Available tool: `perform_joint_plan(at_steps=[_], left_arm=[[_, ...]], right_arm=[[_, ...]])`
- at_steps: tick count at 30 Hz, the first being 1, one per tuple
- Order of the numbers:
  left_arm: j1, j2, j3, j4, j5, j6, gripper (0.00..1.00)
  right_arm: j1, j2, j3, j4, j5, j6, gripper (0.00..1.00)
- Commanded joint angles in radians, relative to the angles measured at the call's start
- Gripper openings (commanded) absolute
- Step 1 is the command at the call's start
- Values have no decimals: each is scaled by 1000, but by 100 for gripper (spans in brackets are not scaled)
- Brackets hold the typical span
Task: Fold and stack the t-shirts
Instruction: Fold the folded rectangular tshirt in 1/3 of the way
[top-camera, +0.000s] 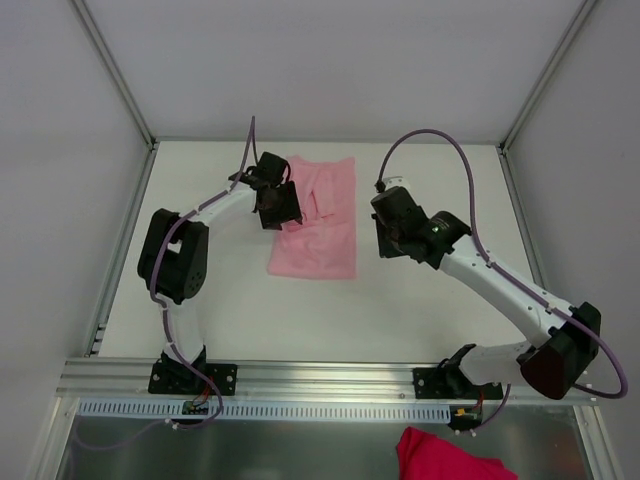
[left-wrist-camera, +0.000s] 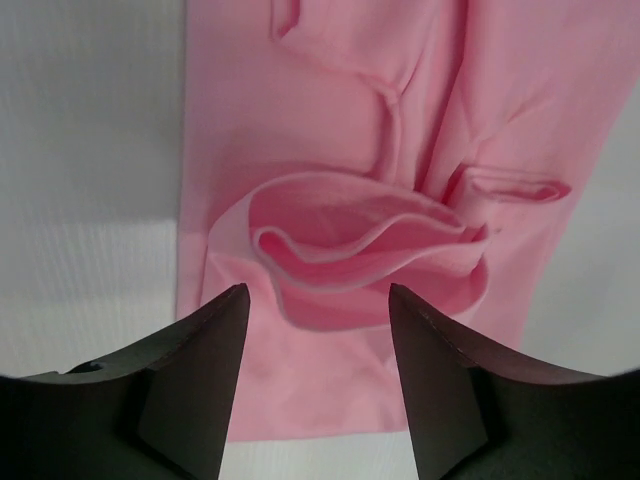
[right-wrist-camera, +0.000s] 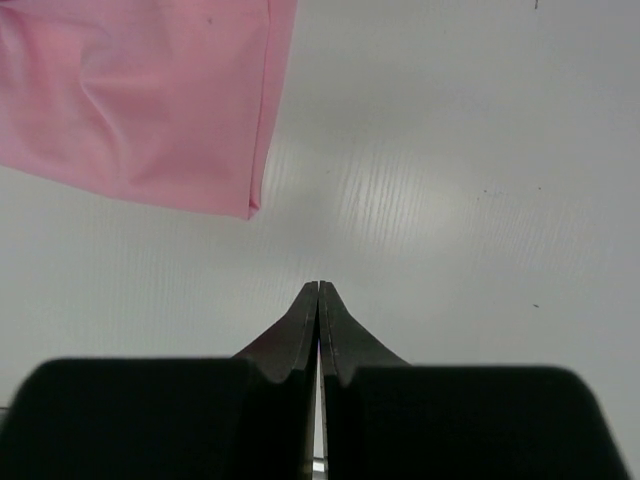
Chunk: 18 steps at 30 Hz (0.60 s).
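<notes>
Trouble: open left claw (left-wrist-camera: 318, 292) may pinch too many layers of t-shirt (left-wrist-camera: 300, 120), bunching it; right claw (right-wrist-camera: 318, 287) closed, empty.

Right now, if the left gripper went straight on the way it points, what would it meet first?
The left gripper, jaws apart, would first meet the curled fold of the pink t-shirt just ahead; depth is unclear.
</notes>
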<state>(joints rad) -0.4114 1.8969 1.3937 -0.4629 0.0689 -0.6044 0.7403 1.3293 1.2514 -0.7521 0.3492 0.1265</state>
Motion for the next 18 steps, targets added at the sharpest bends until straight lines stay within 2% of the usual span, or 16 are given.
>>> perform_joint_plan(at_steps=[1,4,5,7,8,11,14,15,17,18], left_arm=[[-1,50,119,-2,-32,28,58],[-3,82,151,-14,-63,37,51],[-1,88,159,-16,-63,44,41],[-3,109,186,-36,-110,46,31],[-1,122,195,-42,-115,52,16],[-1,131,209,-57,-135,60,0],[-1,137,218,-80,-167,63,0],[0,133,217,-82,-166,68,9],[-1,113,206,-76,-164,72,42],[-1,85,185,-66,-162,75,55]], right_arm=[[8,-73,-30,-52,-10,35,1],[16,-119,-41,-70,-15,41,1],[19,-143,-43,-76,-12,41,1],[19,-163,-50,-95,-7,42,1],[19,-183,-53,-102,3,42,1],[19,-205,-64,-124,23,39,2],[19,-217,-69,-141,24,33,1],[19,-222,-72,-141,19,33,1],[19,-226,-89,-139,16,35,1],[21,-226,-95,-139,14,36,1]])
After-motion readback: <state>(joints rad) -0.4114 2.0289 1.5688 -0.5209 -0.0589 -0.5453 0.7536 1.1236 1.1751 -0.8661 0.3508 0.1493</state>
